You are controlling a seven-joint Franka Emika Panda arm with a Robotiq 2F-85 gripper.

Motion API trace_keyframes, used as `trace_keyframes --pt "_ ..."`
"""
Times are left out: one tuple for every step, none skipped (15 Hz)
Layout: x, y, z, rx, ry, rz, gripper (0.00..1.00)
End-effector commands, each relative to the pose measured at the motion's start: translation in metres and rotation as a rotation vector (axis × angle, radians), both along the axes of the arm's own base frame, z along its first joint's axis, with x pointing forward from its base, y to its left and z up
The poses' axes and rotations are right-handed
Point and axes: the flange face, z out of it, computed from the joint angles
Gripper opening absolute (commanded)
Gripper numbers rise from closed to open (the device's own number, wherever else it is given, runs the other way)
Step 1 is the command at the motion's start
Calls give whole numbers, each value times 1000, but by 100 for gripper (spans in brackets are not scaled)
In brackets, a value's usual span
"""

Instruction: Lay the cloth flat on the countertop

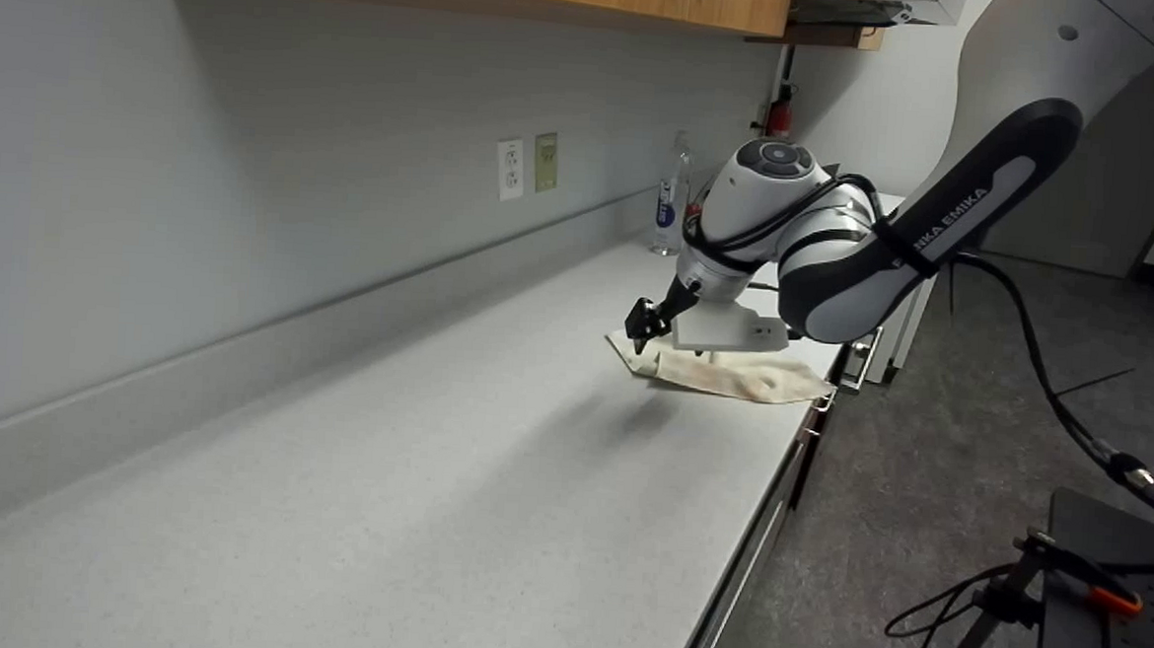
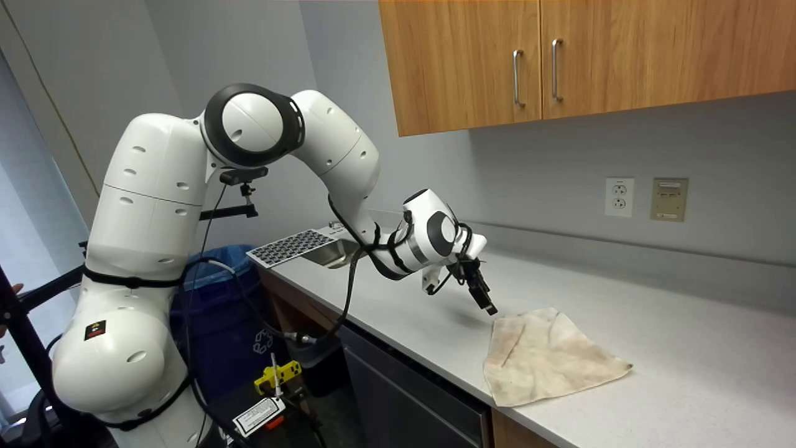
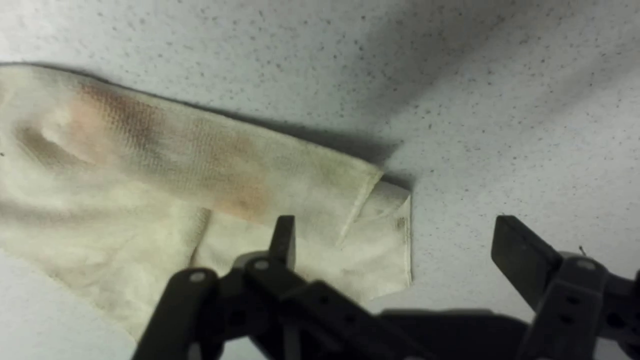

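The cream cloth point(image 1: 747, 377) point(image 2: 553, 364) point(image 3: 145, 145) lies on the pale countertop point(image 1: 411, 473) point(image 2: 696, 348) point(image 3: 260, 45), close to its front edge. In the wrist view a tan-stained strip along one side is folded over onto the rest. Beside the strip's hem a corner curls up, and wrinkles run across the left part. My gripper point(image 1: 669, 350) point(image 2: 486, 303) point(image 3: 395, 220) is open above one end of the cloth. Seen from the wrist, one finger point(image 3: 284, 242) is over the cloth and the opposite finger point(image 3: 522, 260) over bare counter. Nothing is held.
A clear plastic bottle point(image 1: 666, 215) stands by the back wall. Wooden cabinets point(image 2: 466, 62) hang over the counter. A sink point(image 2: 336, 252) with a patterned board point(image 2: 291, 247) beside it is at the far end. A blue bin point(image 2: 217, 323) stands below, near the arm's base.
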Motion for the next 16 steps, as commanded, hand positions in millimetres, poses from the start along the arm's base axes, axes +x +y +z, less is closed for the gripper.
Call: trace_keyframes --pt "-5 4 -5 -3 60 136 100" --pt "-7 6 -7 2 83 194 100" --pt "-9 7 -11 2 110 241 100" --pt "-8 6 -15 2 137 290 100" --pt "-8 6 -17 13 156 339 100" --pt "-7 3 -18 -4 187 387 100" --pt "-3 -4 -17 -36 221 429 100" --pt "0 -8 -14 -62 241 462 100" --pt "3 -12 -10 -88 254 488 100" --pt "5 -14 -6 -99 253 514 100" --pt "8 -17 -2 -102 246 525 100" --pt "1 -20 -8 -83 234 478 100" --pt "4 -23 -6 -90 239 495 100" --pt "6 -22 -5 -96 239 504 100" --pt "7 -19 -5 -100 239 511 100" --pt "7 -17 -4 -101 239 513 100"
